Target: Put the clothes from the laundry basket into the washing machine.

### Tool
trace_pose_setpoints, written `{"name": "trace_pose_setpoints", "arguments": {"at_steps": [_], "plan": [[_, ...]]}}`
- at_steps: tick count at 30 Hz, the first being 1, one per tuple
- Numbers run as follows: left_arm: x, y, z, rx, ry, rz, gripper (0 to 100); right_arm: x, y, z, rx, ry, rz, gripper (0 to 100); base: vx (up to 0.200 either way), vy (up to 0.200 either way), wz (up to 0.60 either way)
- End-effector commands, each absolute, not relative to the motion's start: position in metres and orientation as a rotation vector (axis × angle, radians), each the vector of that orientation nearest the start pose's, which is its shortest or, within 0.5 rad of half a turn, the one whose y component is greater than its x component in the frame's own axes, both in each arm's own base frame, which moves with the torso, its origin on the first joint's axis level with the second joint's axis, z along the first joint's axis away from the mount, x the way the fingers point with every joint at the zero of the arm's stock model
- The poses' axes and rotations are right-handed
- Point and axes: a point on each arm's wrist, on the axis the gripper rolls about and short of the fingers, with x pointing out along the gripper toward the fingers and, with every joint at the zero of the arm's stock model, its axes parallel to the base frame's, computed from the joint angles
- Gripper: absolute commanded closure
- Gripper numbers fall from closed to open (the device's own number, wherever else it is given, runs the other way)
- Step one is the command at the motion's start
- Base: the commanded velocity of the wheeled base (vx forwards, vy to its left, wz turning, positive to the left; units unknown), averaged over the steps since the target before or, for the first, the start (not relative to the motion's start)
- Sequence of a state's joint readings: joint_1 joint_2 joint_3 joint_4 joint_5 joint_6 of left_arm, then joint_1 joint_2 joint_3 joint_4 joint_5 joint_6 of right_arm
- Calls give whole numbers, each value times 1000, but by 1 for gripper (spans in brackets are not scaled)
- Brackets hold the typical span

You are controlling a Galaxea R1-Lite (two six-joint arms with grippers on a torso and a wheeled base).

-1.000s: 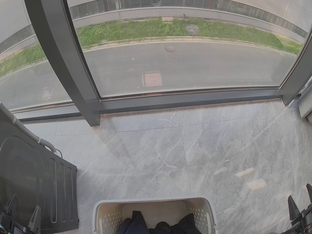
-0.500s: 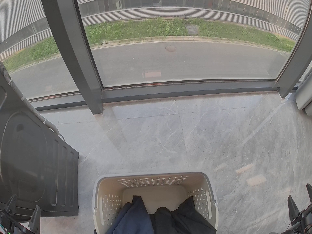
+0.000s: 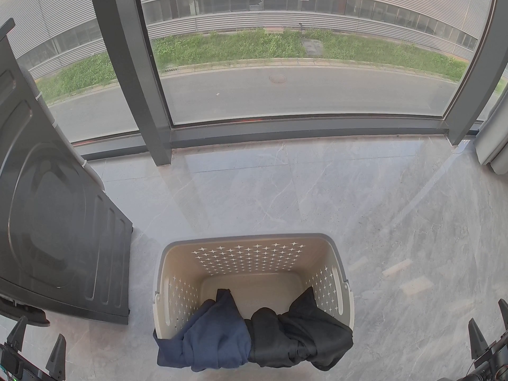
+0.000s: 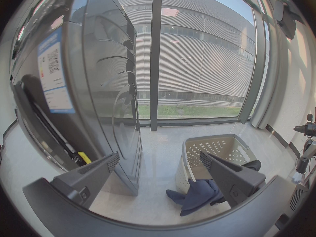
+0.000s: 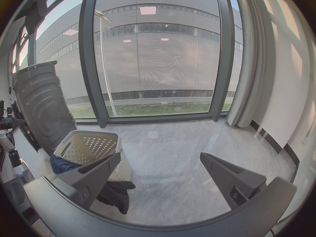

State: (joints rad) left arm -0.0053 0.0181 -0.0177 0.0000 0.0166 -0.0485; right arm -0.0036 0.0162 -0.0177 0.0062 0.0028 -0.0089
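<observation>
Dark left claw (image 3: 41,327), right claw (image 3: 487,311), agape, flanking basket (image 3: 248,237)

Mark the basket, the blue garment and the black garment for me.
basket (image 3: 248,257), head view, far inner wall.
blue garment (image 3: 211,339), head view, middle of the cloth draped over the near rim.
black garment (image 3: 301,337), head view, its bunched middle.

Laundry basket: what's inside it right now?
A navy garment and a black garment hang over the near rim of the laundry basket; its far bottom is bare. Anything beneath them is covered.
</observation>
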Motion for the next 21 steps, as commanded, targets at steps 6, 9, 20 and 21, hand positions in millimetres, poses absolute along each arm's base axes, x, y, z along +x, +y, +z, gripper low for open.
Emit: {"name": "trace_pose_setpoints", "arguments": {"at_steps": [6,9,20,21], "plan": [[-22,1,76,-49,6,11,0,-23,0,75,-9,9,-1,0,-200,0,0],[-22,1,76,-49,6,11,0,-23,0,75,-9,9,-1,0,-200,0,0],[-22,1,76,-49,6,11,0,-23,0,75,-9,9,-1,0,-200,0,0],[-22,1,76,-49,6,11,0,-23,0,75,-9,9,-1,0,-200,0,0]]}}
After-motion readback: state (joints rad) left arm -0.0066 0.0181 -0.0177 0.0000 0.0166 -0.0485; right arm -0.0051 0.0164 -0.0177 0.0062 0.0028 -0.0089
